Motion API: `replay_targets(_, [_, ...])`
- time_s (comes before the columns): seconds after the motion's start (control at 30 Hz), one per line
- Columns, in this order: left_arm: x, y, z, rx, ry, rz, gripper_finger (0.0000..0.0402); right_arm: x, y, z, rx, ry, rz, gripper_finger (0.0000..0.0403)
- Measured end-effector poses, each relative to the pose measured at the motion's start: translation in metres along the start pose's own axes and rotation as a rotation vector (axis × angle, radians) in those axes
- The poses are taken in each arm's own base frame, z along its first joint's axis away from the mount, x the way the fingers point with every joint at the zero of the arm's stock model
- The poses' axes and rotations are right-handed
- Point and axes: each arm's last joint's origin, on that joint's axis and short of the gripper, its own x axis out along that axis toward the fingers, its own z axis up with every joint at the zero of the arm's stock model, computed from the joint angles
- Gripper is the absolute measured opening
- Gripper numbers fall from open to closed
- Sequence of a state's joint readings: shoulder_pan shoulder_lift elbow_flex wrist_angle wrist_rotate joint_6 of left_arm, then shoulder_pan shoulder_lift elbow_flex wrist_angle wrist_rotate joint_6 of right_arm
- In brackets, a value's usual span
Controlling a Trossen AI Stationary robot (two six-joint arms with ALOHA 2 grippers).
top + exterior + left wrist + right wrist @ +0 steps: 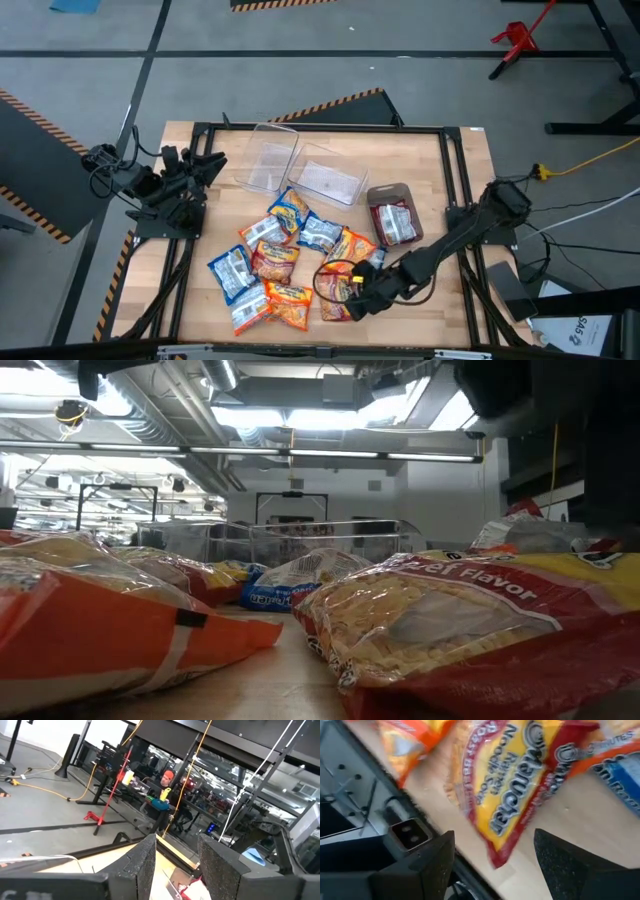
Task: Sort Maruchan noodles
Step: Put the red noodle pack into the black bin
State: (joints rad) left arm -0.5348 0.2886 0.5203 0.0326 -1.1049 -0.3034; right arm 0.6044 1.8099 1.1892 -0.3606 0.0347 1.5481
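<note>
you are looking at a wooden table with the noodle packets lying in a loose pile toward 6 o'clock from its centre, blue-and-white, orange-yellow and red-brown ones mixed and overlapping.

the right gripper is reaching low over the 5 o'clock edge of the pile. its fingers are standing wide apart and gripping nothing. a red-and-yellow packet is lying flat on the wood just ahead of the gap between them, with an orange packet beside it and a blue packet on the other side.

the left gripper is waiting at the table's 9 o'clock edge, well apart from the pile. its fingers are sitting partly open, holding nothing, and pointing out over the table into the room.

two clear bins are standing side by side at 12 o'clock from the pile. a grey bin is sitting at 3 o'clock from them, with red-and-white packets lying inside it.

in the low view, packets are filling the foreground, and the right gripper's tips are showing dark at the upper right.
</note>
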Motion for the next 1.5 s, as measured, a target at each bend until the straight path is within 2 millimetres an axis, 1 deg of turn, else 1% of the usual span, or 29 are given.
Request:
replay_targets(0.2, [0.000,0.000,0.000,-0.003,0.004,-0.016,0.0141,0.021,-0.001,-0.003,-0.009,0.018,0.012,0.0257])
replay_targets(0.33, [0.000,-0.001,0.000,-0.005,0.006,-0.023,0.0141,0.031,-0.003,-0.007,-0.018,0.043,0.007,0.0257])
replay_targets(0.43, [0.000,-0.001,0.000,-0.006,0.005,-0.023,0.0141,0.035,-0.005,-0.009,-0.022,0.046,-0.003,0.0257])
replay_targets(0.57, [0.000,-0.001,0.000,-0.005,0.006,-0.023,0.0141,0.036,-0.006,-0.009,-0.026,0.030,-0.007,0.0257])
replay_targets(0.67, [0.000,-0.001,0.000,-0.008,0.005,-0.023,0.0141,0.041,-0.008,-0.009,-0.027,0.022,-0.024,0.0257])
replay_targets(0.8, [0.000,-0.001,0.000,-0.010,0.005,-0.022,0.0141,0.054,-0.010,-0.010,-0.030,0.047,-0.009,0.0257])
replay_targets(0.9, [0.000,-0.001,0.000,-0.012,0.005,-0.022,0.0141,0.057,-0.009,-0.010,-0.031,0.062,0.007,0.0251])
replay_targets(0.97, [0.000,-0.001,0.000,-0.014,0.004,-0.023,0.0141,0.057,-0.010,-0.010,-0.040,0.063,0.003,0.0233])
replay_targets(1.03, [0.000,-0.001,0.000,-0.013,0.005,-0.022,0.0141,0.057,-0.010,-0.010,-0.042,0.066,0.001,0.0203])
replay_targets(1.13, [0.000,-0.001,0.000,-0.013,0.004,-0.022,0.0141,0.057,-0.010,-0.011,-0.048,0.071,0.004,0.0141])
replay_targets(1.3, [0.000,-0.001,0.000,-0.013,0.004,-0.022,0.0141,0.057,-0.010,-0.011,-0.053,0.071,0.004,0.0024])
replay_targets(1.33, [0.000,-0.001,0.000,-0.013,0.004,-0.022,0.0141,0.057,-0.010,-0.011,-0.056,0.072,0.004,0.0013])
replay_targets(1.43, [0.000,-0.001,0.000,-0.013,0.004,-0.022,0.0141,0.057,-0.010,-0.011,-0.064,0.076,0.005,0.0012])
replay_targets(1.5, [0.000,-0.001,0.000,-0.013,0.004,-0.022,0.0141,0.057,-0.009,-0.011,-0.075,0.078,0.007,0.0005])
